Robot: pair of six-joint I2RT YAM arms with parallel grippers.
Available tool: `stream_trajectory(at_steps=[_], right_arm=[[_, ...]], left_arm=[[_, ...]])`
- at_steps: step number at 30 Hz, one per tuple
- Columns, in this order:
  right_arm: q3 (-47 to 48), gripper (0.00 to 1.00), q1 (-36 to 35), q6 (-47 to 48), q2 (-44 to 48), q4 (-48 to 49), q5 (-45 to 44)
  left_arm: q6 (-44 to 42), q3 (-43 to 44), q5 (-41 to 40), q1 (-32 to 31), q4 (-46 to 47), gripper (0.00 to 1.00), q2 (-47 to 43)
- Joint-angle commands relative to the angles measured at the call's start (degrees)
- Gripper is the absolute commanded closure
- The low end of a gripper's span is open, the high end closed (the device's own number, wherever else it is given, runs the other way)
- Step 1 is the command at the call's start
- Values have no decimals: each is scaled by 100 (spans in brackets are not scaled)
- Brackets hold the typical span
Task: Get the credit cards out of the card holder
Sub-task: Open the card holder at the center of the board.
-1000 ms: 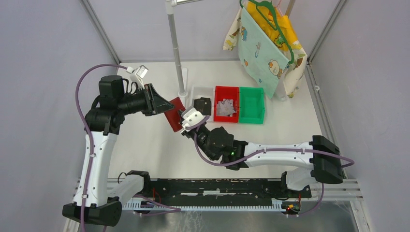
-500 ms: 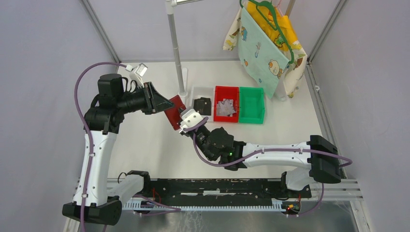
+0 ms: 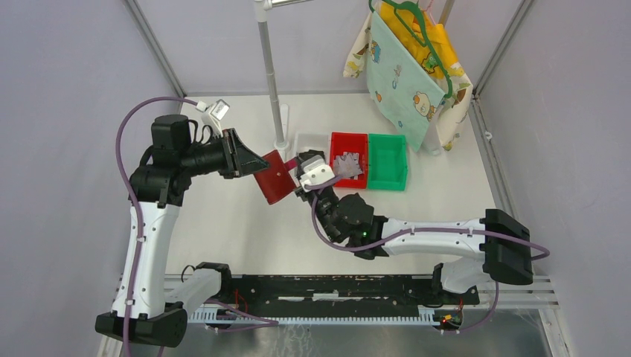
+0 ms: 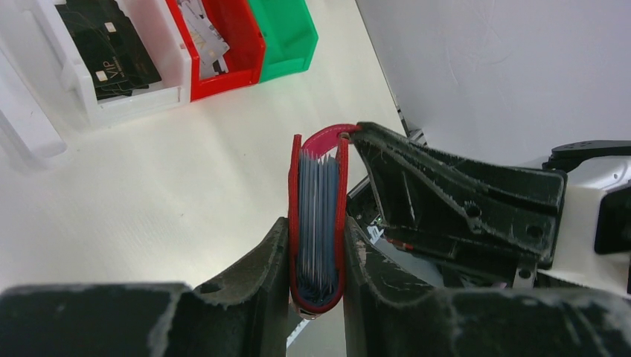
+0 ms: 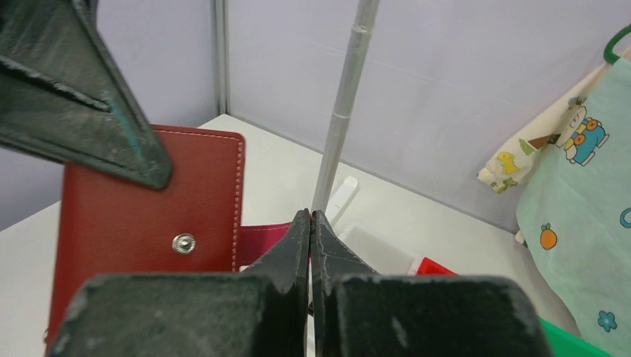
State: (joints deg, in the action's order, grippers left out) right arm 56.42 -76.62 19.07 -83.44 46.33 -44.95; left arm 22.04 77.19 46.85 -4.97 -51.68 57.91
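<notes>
Left tool: clamped across one end of the card holder, which it held up clear of the table, left of centre.
Card holder: dark red, covers close together; greyish sleeves showed edge-on between them in the left wrist view.
Credit cards: none told apart from the sleeves; judged to be inside, none out.
Right tool: closed, fingertips pressed together, just right of the holder.
Closing tab: pink inner face showing, off its snap stud, reaching across to the right tool's fingers. Touching them, as far as could be seen; whether nipped between them, could not tell.
Step in hand: judged to be opening, with the tab freed and the covers not yet spread. Extraction not begun.
Next move calls for: the right tool to let go of the tab, open wide and close on the holder, as the left grip opens. Sleeves looked tightly packed, so a fine, square approach to them seemed needed.
Far side: white tray with black cards, then red bin and green bin, all well apart from the holder.
</notes>
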Motion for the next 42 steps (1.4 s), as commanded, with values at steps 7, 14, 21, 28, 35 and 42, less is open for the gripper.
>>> stream_trajectory(at_steps=[7,14,21,28,35,42], right_arm=[[-209,100,180,-608,728,-129,98],[-185,22,639,-2240,1420,-1693,1403],[-1373,3,1004,-3361,2336,-1007,2720],[-2287,2,1067,-3836,2501,550,3687],[-2121,2,1318,-4801,1903,1375,4371],[-1824,2,1570,-5575,1433,2043,4845]], left_arm=[[-380,312,378,-7,16,98,-106],[-559,409,515,-4,97,98,-138],[-324,506,690,-6,333,98,-109],[43,491,895,-4,746,98,-129],[299,423,1397,-3,1169,98,-219],[420,400,1921,-10,1353,98,-332]])
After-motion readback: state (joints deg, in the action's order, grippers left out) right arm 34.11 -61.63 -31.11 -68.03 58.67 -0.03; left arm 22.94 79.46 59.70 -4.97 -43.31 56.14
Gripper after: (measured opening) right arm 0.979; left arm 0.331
